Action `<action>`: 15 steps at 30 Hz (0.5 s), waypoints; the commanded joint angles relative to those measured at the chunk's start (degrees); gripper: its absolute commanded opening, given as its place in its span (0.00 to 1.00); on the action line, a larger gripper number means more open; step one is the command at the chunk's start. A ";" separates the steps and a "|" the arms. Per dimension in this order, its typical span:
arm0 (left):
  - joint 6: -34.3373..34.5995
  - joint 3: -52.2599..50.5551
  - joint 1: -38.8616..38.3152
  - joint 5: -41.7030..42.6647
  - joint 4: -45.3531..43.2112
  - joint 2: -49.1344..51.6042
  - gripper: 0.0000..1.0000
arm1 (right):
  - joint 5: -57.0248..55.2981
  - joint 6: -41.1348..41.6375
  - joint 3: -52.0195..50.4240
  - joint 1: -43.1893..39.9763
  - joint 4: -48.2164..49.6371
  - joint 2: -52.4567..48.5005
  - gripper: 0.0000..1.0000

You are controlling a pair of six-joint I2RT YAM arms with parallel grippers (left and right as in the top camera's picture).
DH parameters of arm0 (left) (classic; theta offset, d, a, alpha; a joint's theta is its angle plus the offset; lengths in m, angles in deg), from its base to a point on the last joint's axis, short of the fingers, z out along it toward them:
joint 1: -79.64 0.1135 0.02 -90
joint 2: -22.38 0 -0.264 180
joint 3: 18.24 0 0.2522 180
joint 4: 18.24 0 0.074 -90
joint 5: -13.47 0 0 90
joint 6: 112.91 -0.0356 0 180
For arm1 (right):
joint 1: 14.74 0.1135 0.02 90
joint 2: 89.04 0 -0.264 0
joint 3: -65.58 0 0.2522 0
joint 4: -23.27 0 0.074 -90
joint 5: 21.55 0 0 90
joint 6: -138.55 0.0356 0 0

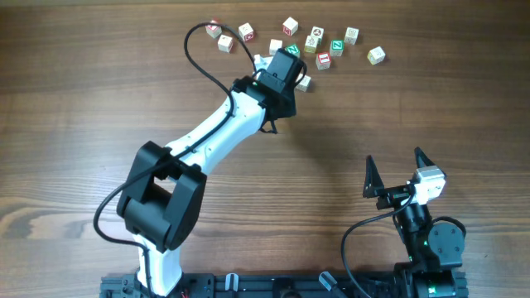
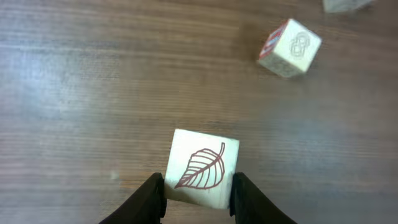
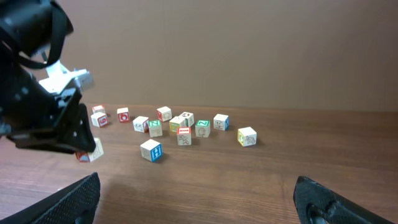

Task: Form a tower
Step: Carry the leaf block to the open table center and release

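The left claw (image 2: 199, 183) is clamping the leaf cube (image 2: 202, 168) by its near portion only. The cube is sitting a little skewed between the black fingers (image 2: 152, 199), so I am expecting trouble on the carry. It could be pivoting or slipping out, since those faces are looking smooth and hard. The neighbouring cubes (image 1: 337, 47) are lying below, a clear gap away from the claw, and a careless swing could be knocking them about. I am not making out any tower yet. The cubes are lying singly, scattered along the far side of the table (image 1: 83, 99), so a crooked set-down would be leaving a leaning base. The right claw (image 1: 394, 161) is resting wide apart and empty, well away from the cluster. The cubes are looking like pale wood, square-edged, with printed faces, this one showing a red outlined leaf. The table is showing dark, streaky wood grain with a dull sheen.
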 commanded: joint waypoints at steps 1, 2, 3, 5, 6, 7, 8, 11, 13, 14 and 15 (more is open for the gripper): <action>2.97 -4.15 -0.07 -2.64 -3.63 3.13 0.34 | 0.74 -0.72 -0.02 0.11 0.22 0.46 1.00; 2.99 -4.39 -0.07 -2.62 -3.63 3.82 0.33 | 0.74 -0.72 -0.02 0.11 0.22 0.46 1.00; 2.97 -4.59 -0.11 -2.36 -3.61 4.74 0.32 | 0.74 -0.72 -0.02 0.11 0.22 0.46 0.99; 2.75 -4.63 -0.13 -1.05 -3.61 6.38 0.31 | 0.74 -0.72 -0.02 0.11 0.22 0.46 1.00; 2.67 -4.63 -0.11 -0.24 -3.50 7.28 0.30 | 0.74 -0.72 -0.02 0.11 0.22 0.46 1.00; 2.58 -4.63 -0.13 0.24 -3.13 7.85 0.30 | 0.74 -0.72 -0.02 0.11 0.22 0.46 1.00; 2.56 -4.63 -0.11 0.22 -2.91 8.04 0.30 | 0.74 -0.72 -0.02 0.11 0.22 0.46 1.00; 2.58 -4.63 -0.13 2.29 -2.67 8.04 0.29 | 0.74 -0.72 -0.02 0.11 0.22 0.46 0.99; 2.58 -4.63 -0.13 4.59 -2.45 8.04 0.30 | 0.74 -0.72 -0.02 0.11 0.22 0.46 1.00; 2.58 -4.63 -0.13 4.70 -2.27 8.04 0.30 | 0.74 -0.72 -0.02 0.11 0.22 0.46 1.00; 2.58 -4.63 -0.20 4.70 -2.10 8.04 0.31 | 0.74 -0.72 -0.02 0.11 0.22 0.46 1.00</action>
